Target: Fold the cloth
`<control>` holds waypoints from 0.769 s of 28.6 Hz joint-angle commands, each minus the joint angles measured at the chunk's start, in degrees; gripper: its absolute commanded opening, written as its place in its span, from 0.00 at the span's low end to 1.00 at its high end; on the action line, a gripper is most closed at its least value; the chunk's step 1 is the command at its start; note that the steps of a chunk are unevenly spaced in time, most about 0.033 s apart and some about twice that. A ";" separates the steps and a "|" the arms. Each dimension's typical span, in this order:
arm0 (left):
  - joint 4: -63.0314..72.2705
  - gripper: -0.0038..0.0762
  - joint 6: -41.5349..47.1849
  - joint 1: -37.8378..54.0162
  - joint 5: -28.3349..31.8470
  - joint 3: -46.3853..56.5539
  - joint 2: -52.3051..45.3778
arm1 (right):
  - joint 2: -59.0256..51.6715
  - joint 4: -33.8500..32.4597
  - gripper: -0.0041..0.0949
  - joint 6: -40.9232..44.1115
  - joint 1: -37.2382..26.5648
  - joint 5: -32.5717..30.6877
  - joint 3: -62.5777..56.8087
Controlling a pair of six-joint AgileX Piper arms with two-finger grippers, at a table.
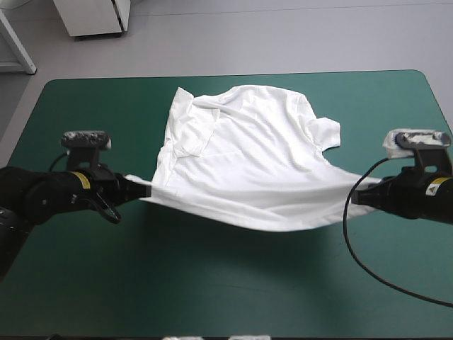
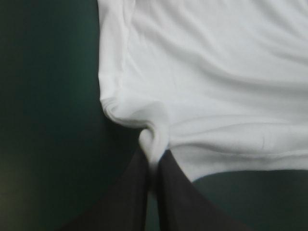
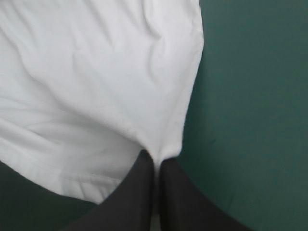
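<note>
The left gripper (image 2: 153,166) pinches a bunched corner of the white T-shirt (image 2: 211,77), its black fingers (image 2: 130,197) all but closed on the fabric. The shirt spreads ahead of the gripper over the teal-green cover (image 2: 48,120).

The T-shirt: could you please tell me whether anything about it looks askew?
Yes: the T-shirt has the sleeve nearer the left tool folded in over its body; the other sleeve lies out. Its near hem sags between that tool and the right tool.

Two bulky black arms (image 1: 42,195).
Yellow labels (image 1: 83,181) sit behind left claw (image 1: 146,190) and right claw (image 1: 354,195); curved black fin-shaped fingers (image 2: 125,202).
</note>
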State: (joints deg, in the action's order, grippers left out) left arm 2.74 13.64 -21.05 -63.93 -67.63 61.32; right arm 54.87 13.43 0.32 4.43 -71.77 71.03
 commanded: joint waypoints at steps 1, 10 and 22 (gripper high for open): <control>-3.64 0.04 -1.27 -0.27 1.71 -13.74 -1.14 | 1.38 -0.77 0.03 -3.61 -0.03 1.75 13.77; -5.23 0.04 -5.33 -0.27 9.88 -37.05 0.89 | 9.13 -1.27 0.03 -7.09 -0.03 11.97 39.57; 1.88 0.04 -13.64 -0.27 19.86 -67.95 11.23 | 21.99 5.85 0.03 -14.21 -0.03 23.95 75.61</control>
State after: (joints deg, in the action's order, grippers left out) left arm 1.24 1.63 -21.05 -52.52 -128.50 71.67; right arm 75.73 18.18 -12.71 4.43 -55.69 138.55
